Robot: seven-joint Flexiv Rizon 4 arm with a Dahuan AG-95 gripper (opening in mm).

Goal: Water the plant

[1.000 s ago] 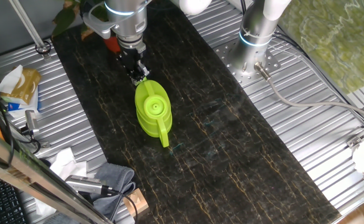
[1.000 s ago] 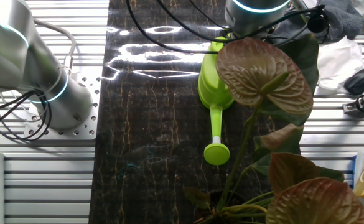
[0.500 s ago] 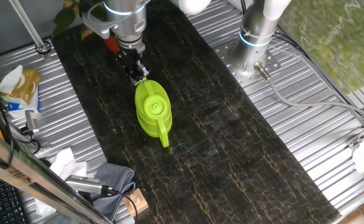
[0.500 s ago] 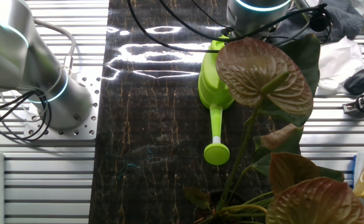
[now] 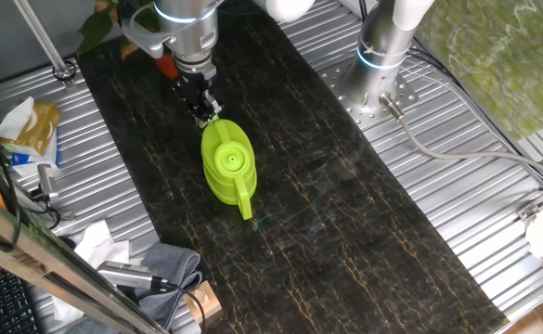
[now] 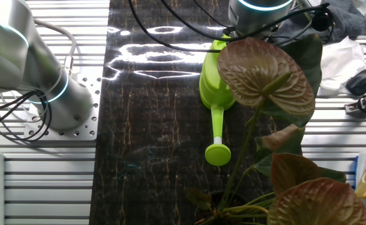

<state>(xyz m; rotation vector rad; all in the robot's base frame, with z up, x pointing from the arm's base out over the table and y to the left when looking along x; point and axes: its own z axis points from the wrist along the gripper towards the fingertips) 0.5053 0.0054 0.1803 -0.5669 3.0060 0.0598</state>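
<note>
In one fixed view we look down on a long dark marbled mat [image 5: 345, 213] laid over a ribbed metal table [image 5: 457, 186]. A lime-green watering can [image 5: 226, 165] sits on the mat. Our arm reaches down from the top of the frame, and its gripper [image 5: 207, 109] meets the end of the can nearest the arm. Its dark fingers look drawn close together at the can's edge, but we cannot tell whether they are clamped on anything. The plant [image 5: 104, 23] is mostly hidden behind the arm at the top left; only a few dark leaves and a glimpse of orange-red pot [image 5: 167, 66] show. Clutter lies along the left edge: a crumpled bag [image 5: 28, 125] and a grey cloth [image 5: 174, 269].

In the other fixed view the plant [image 6: 267, 75] fills the right foreground, its broad reddish-brown leaves covering part of the can. The watering can [image 6: 215, 90] lies beyond them, its long spout ending in a round rose [image 6: 218, 154] that points toward the plant's base at the bottom edge. The gripper itself is hidden by the leaves.

We judge the step in hand to be securing the can. To do it well, we should take a firm hold before lifting, raise the can level, then swing the rose over the pot and tip gently, keeping clear of the overhanging leaves
</note>
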